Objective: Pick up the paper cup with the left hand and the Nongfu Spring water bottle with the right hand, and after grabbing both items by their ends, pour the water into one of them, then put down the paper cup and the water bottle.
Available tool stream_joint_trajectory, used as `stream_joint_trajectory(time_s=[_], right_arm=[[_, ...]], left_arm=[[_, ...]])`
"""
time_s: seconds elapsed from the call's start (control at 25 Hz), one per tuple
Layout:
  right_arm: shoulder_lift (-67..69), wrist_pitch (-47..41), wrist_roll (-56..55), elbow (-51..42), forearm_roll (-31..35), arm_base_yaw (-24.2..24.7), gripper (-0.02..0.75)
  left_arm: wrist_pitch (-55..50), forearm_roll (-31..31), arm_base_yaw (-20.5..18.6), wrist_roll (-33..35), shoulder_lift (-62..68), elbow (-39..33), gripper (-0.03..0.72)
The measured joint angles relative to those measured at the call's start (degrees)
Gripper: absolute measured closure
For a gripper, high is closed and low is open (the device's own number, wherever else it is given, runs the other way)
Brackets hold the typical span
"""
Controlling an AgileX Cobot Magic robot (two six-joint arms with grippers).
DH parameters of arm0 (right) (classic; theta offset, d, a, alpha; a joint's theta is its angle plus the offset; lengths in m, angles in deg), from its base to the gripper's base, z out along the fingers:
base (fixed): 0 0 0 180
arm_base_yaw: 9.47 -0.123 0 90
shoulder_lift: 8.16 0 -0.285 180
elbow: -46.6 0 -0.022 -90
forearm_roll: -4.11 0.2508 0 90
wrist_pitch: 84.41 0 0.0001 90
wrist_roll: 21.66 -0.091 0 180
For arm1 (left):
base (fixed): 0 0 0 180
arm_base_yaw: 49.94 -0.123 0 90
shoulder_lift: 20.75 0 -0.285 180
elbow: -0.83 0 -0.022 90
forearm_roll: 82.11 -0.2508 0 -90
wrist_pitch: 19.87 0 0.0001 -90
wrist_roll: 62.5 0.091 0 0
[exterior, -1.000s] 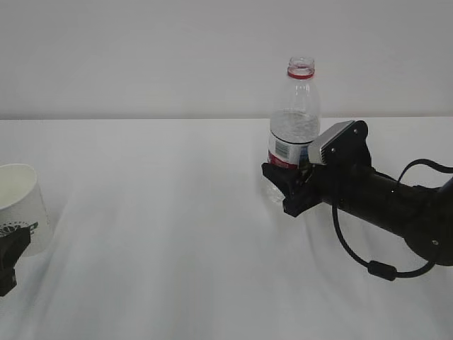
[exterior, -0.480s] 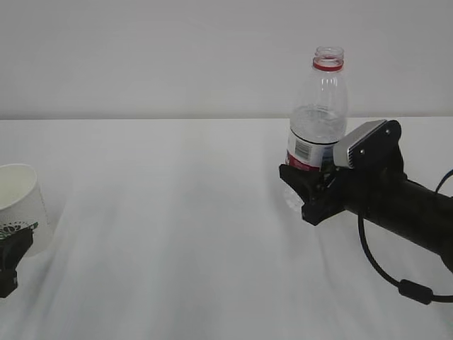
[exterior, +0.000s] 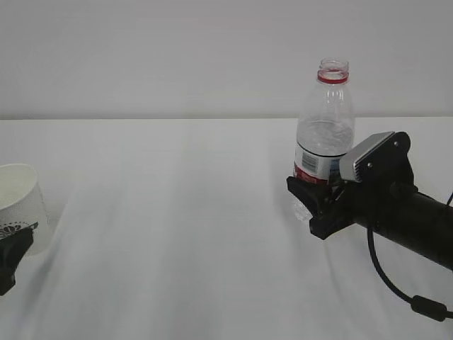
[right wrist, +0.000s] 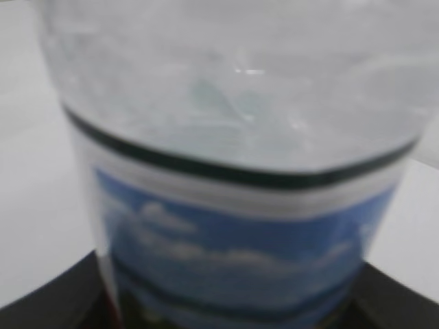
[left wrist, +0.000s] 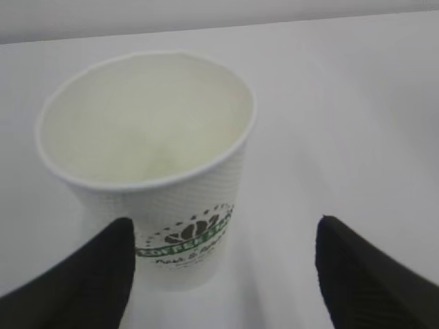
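While clamped low in the right tool, bottle upright at 3 o'clock, shifted rightward and higher than before. Cup down on worktop at 9 o'clock; left tool spread wide, releasing. Bottle next.

Bare test bench: white table (plain white wall).

A small white tapered paper cup stands upright at the far left of the white table, with the left black end effector just before it. Well apart to the right, a clear ribbed plastic bottle stands upright between the right black end effector's jaws.
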Motion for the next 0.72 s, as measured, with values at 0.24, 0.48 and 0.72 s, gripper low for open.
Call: stream_joint_trajectory(time_s=[0.24,0.48,0.72], right_arm=[[0.0,0.0,0.1,0.0,0.4,0.0,0.287],[0.0,0.0,0.1,0.0,0.4,0.0,0.287],[0.0,0.0,0.2,0.0,0.4,0.0,0.287]], left_arm=[[0.0,4.7,0.0,0.0,0.0,0.0,0.056],[0.0,5.4,0.0,0.0,3.4,0.0,0.054],[0.0,7.1,0.0,0.0,6.3,0.0,0.055]])
